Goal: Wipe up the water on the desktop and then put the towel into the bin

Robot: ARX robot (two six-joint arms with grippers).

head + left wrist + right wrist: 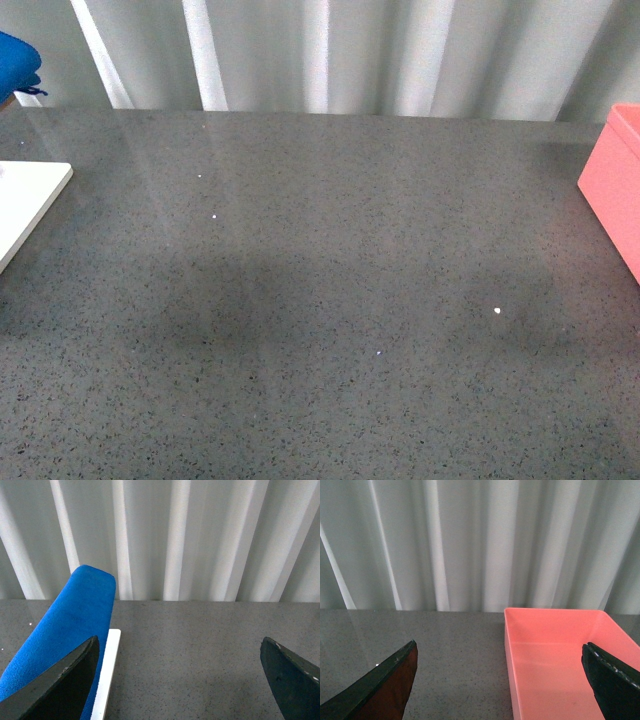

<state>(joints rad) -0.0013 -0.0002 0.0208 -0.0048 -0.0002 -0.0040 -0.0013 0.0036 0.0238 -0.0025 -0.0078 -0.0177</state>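
Observation:
The dark grey speckled desktop (330, 300) fills the front view; neither arm shows there. A few small bright droplets (497, 311) glint on it. The blue towel (15, 62) hangs draped at the far left edge, raised above the desktop. In the left wrist view the towel (65, 630) is beside one finger of my left gripper (180, 680), which is open and empty above the desktop (190, 650). The salmon-pink bin (615, 180) stands at the right edge. In the right wrist view the empty bin (555, 660) lies under my right gripper (500, 680), open and empty.
A flat white board (25, 205) lies at the left edge of the desktop; its edge also shows in the left wrist view (109, 670). A white pleated curtain (330, 55) hangs behind the desktop's far edge.

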